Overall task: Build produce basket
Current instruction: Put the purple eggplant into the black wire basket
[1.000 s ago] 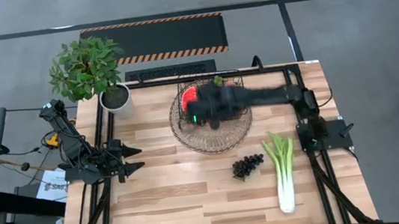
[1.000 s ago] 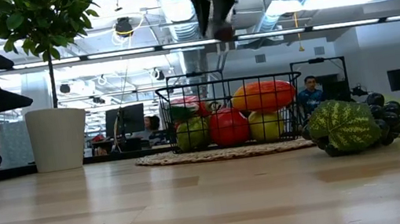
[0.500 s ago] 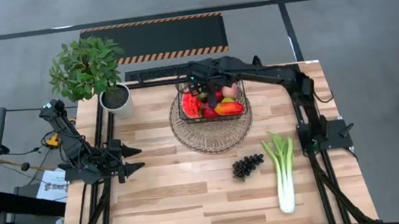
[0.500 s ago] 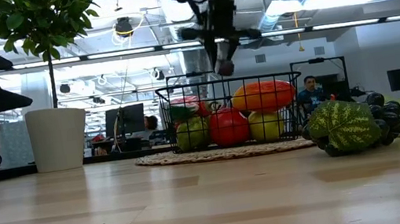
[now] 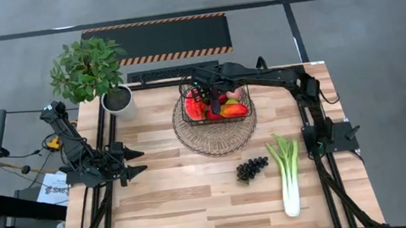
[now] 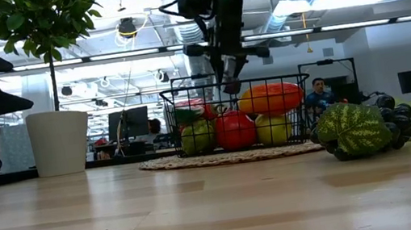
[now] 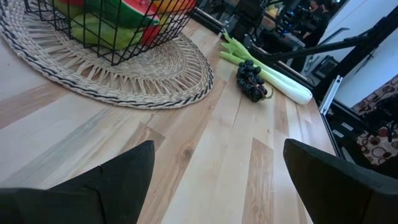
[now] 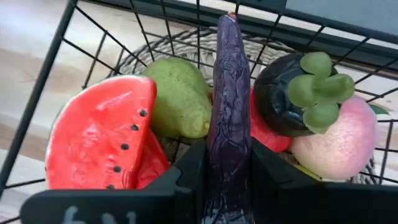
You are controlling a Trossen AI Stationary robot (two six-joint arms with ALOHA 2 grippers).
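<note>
hidden: lower end of eggplant [image 8: 229, 118] behind right gripper [image 8: 227, 177] | cut off: basket [image 7: 127, 46] at left wrist picture's edge | unclear: fruit under mango [image 5: 234, 110]

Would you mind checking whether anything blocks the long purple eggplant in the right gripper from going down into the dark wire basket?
Nothing visible blocks it. The right gripper holds the long purple eggplant above the open-topped dark wire basket, over fruit already inside.

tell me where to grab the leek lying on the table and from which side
Grip the leek from straight above, around the firm pale stalk just below where the green leaves fan out, with the jaws set across its width. It lies flat and lengthwise on the table, clear of the grapes, so the narrow round stalk gives a surer hold than the splayed leaves.
</note>
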